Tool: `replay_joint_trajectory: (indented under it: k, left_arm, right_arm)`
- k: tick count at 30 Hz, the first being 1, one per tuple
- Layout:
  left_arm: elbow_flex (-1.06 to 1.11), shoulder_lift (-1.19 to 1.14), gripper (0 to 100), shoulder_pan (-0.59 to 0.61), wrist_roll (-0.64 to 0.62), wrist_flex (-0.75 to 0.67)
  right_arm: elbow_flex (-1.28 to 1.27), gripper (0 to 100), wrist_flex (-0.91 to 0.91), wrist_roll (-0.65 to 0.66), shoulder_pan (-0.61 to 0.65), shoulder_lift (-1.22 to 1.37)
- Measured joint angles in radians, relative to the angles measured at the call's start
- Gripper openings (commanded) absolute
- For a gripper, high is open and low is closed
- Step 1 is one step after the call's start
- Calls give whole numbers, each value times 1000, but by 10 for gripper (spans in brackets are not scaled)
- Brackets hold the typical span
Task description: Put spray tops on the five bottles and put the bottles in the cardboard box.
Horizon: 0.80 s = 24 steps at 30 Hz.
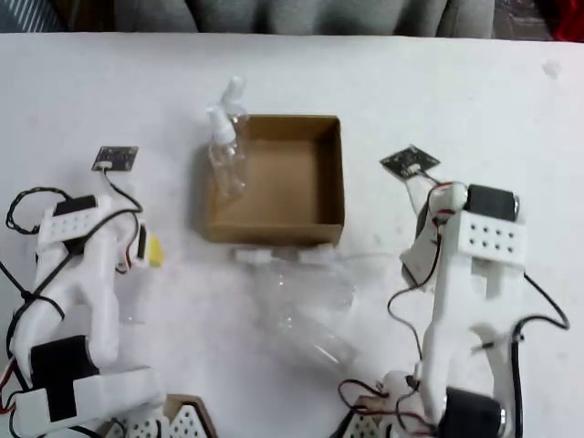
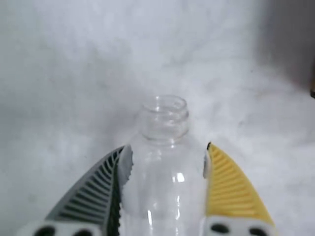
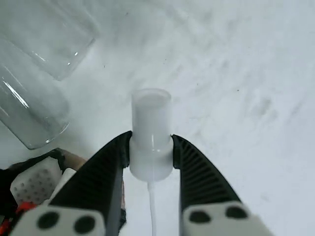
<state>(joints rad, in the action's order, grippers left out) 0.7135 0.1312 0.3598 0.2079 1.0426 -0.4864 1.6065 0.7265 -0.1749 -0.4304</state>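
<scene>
Well, I see a white table, grey fabric beyond its far edge. My left gripper clamps an open-necked bottle; my right gripper pinches a spray top.

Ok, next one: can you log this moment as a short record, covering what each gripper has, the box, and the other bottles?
left gripper: shut on a clear bottle, neck open, no top
right gripper: shut on a white spray top, its dip tube trailing
cardboard box: open, mid-table
two capped bottles: at the box's left wall; inside or outside unclear
two lying bottles: clear, on the table between box and arm bases
top and held bottle: apart, not yet joined
</scene>
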Motion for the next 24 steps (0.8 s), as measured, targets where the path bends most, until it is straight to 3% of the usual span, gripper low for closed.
replay_joint_trajectory:
  k: [7,16,24]
  left_arm:
    - [0,64,20,0,-11,20]
    - [69,327,20,0,-15,25]
    - [69,526,20,-15,-17,54]
  right_arm:
    - [-158,16,-25,-94,87,-186]
    - [-187,18,-137,-347,164,-405]
    - [-190,17,-330,-442,201,-450]
